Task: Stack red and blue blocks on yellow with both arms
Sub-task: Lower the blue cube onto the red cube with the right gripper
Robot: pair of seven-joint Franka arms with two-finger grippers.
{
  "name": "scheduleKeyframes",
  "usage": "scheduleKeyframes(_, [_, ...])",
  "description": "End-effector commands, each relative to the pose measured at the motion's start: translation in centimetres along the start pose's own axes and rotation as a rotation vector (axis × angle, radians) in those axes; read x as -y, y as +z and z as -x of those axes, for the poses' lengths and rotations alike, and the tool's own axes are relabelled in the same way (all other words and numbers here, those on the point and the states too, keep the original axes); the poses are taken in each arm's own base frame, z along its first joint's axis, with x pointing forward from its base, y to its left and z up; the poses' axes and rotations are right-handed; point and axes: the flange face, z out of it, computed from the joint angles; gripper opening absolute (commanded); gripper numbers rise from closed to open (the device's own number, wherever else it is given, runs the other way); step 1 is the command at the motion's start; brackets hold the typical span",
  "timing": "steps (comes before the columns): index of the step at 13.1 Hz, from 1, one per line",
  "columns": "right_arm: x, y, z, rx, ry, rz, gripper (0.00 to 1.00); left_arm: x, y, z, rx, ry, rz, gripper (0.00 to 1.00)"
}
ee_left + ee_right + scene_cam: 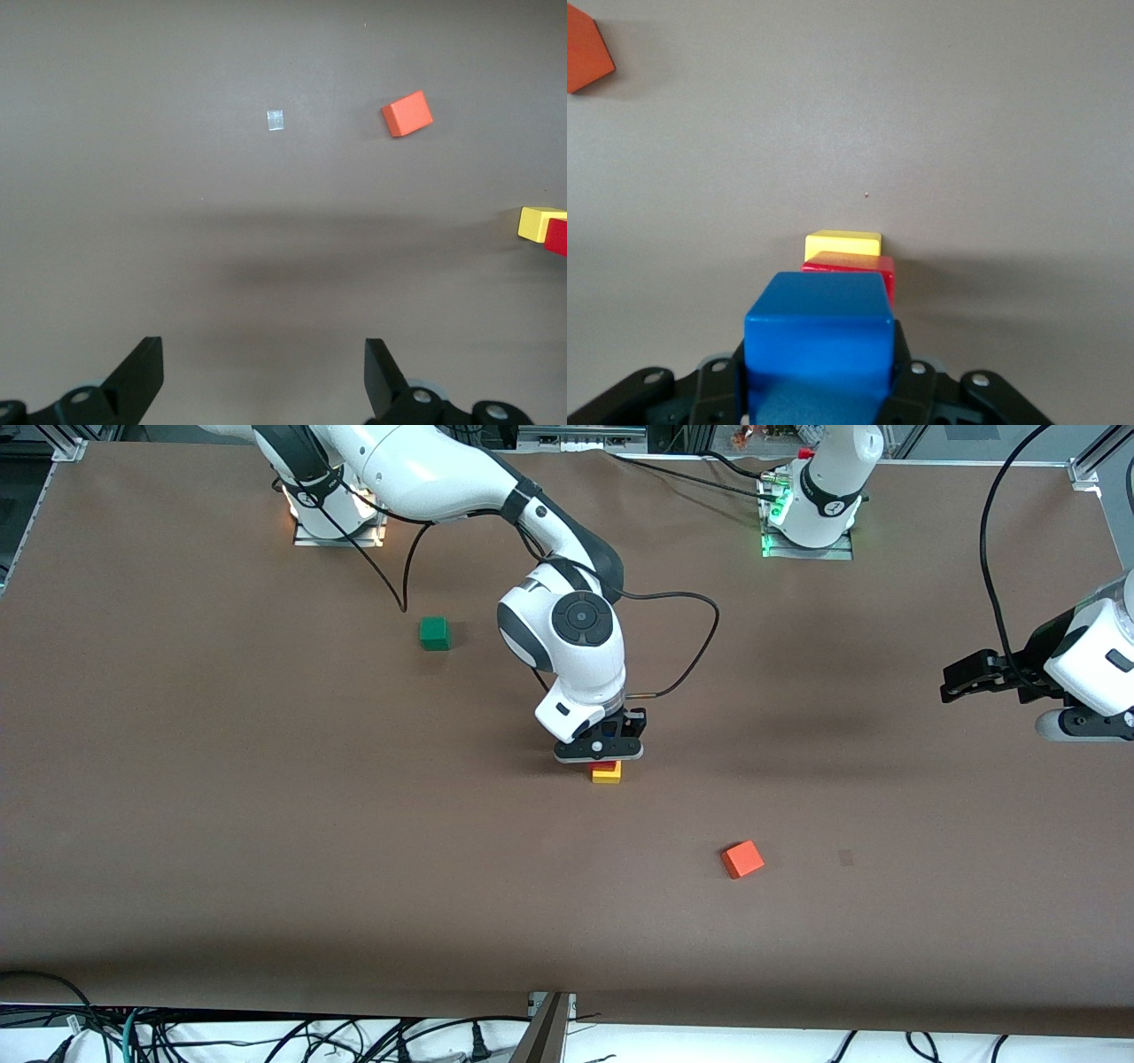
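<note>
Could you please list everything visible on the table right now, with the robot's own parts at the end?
yellow cube: one, yellow, mid-table, bottom of the stack.
red cube: one, red, on the yellow cube.
blue cube: one, blue, held over the stack.
orange cube: one, orange, nearer the front camera than the stack.
green cube: one, green, toward the right arm's end.
right gripper: jaws shut on the blue cube.
left gripper: jaws open, waiting above the table.
</note>
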Motion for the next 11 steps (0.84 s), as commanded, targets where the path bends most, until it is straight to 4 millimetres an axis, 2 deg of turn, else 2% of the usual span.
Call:
scheduleKeyframes(1, [0.6, -0.2, -0.1, -0.026, 0.01, 0.007, 0.4, -0.4, -0.5, -0.3, -0.005, 0.011, 0.019, 1.0])
scheduleKeyframes(6, [0.5, 0.5, -0.1, -0.033, 0.005, 0.012, 0.51, -0.4, -0.5, -0.3, -0.005, 0.012, 0.019, 1.0])
scheduleKeyframes(10, [0.4, 0.9, -0.1, -0.033, 0.005, 0.016, 0.52, -0.5, -0.5, -0.3, -0.005, 0.014, 0.019, 1.0])
scheduleKeyframes(11, [0.4, 1.1, -0.1, -0.032, 0.005, 0.017, 0.59, -0.4, -0.5, -0.3, -0.005, 0.012, 0.021, 1.0])
